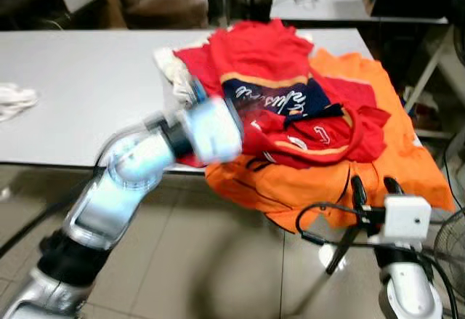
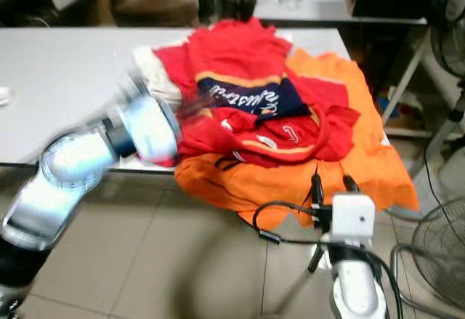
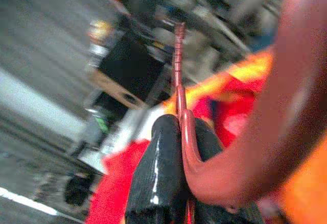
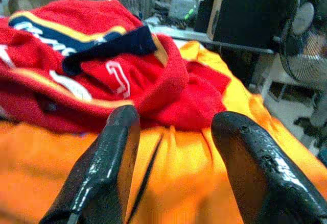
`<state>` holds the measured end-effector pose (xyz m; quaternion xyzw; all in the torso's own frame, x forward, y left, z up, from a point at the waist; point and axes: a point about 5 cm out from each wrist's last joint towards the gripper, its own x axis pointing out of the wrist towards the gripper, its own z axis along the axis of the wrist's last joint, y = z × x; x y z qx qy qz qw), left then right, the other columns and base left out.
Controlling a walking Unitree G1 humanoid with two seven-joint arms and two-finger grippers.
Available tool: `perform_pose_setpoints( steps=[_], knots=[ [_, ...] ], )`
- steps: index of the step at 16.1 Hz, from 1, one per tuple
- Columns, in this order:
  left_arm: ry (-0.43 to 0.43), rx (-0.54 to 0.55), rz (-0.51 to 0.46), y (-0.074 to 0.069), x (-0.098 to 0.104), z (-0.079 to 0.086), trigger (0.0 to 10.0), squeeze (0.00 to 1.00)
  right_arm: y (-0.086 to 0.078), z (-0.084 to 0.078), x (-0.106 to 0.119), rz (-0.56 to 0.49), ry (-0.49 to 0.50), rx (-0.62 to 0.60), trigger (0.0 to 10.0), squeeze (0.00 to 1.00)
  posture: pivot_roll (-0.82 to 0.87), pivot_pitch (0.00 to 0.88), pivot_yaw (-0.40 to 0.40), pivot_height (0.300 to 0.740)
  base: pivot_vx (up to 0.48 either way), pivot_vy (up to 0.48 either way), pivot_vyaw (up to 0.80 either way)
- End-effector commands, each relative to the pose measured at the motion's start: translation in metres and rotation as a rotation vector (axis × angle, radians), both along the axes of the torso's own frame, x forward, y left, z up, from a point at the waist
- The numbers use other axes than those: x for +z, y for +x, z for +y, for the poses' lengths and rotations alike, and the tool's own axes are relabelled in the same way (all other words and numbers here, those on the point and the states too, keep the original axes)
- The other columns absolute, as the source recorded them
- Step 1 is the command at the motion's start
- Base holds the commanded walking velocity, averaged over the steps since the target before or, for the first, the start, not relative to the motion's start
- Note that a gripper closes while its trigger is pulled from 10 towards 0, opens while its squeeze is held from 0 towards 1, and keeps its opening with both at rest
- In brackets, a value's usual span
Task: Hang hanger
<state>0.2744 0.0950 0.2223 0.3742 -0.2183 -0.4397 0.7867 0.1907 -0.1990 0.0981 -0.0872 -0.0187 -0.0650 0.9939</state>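
Nearest us, our right pincer (image 1: 370, 185) hangs wide open and empty just below the orange garment (image 1: 378, 152) draping off the counter (image 1: 80, 79) edge. Our left pincer (image 3: 176, 173) is clamped on a thin red hanger (image 3: 179, 76), fingers pressed shut around it, at the near edge of the clothes pile beside the red jersey (image 1: 290, 108). We judge the grip should stay firm and the lift go up and toward us, so the hanger clears the folds. Open floor lies before the counter; a fan (image 2: 443, 250) stands to our right, and a second table (image 1: 334, 3) beyond.
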Motion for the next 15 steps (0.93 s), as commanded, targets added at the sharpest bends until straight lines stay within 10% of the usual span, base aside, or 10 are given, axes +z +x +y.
perform_pose_setpoints(
  steps=[1, 5, 8, 10, 11, 13, 15],
  knots=[
    [0.082, -0.015, 0.02, 0.0, -0.013, 0.001, 10.0, 0.0, -0.004, -0.006, 0.0, -0.004, 0.008, -0.032, 10.0, 0.0, -0.24, 0.044, 0.08, 0.74, 0.0, 0.0, 0.0],
    [0.255, 0.005, -0.044, 0.004, -0.049, -0.014, 10.0, 0.0, -0.008, -0.008, -0.007, 0.029, 0.004, -0.034, 10.0, 0.0, -0.24, 0.054, 0.08, 0.74, 0.0, 0.0, 0.0],
    [0.179, 0.16, -0.078, 0.022, -0.042, -0.007, 10.0, 0.0, -0.006, -0.006, -0.005, 0.024, 0.001, -0.018, 10.0, 0.0, -0.25, 0.059, 0.078, 0.74, 0.0, 0.0, 0.0],
    [-0.15, 0.29, 0.112, 0.033, -0.031, 0.006, 10.0, 0.0, -0.007, -0.003, -0.003, 0.014, 0.002, -0.009, 10.0, 0.0, -0.25, 0.057, 0.081, 0.74, 0.0, 0.0, 0.0],
    [-0.575, 0.358, 0.379, 0.034, -0.023, 0.019, 10.0, 0.0, -0.01, -0.004, 0.004, -0.017, -0.01, -0.02, 10.0, 0.0, -0.25, 0.056, 0.087, 0.74, 0.0, 0.0, 0.0],
    [-0.77, 0.434, 0.467, 0.015, -0.029, 0.039, 10.0, 0.0, -0.016, -0.004, 0.028, -0.092, -0.032, -0.038, 10.0, 0.0, -0.24, 0.056, 0.09, 0.74, 0.0, 0.0, 0.0],
    [-0.751, 0.466, 0.484, -0.01, -0.038, 0.044, 10.0, 0.0, -0.026, -0.003, 0.057, -0.169, -0.052, -0.043, 10.0, 0.0, -0.23, 0.061, 0.078, 0.74, 0.0, 0.0, 0.0]
  ],
)
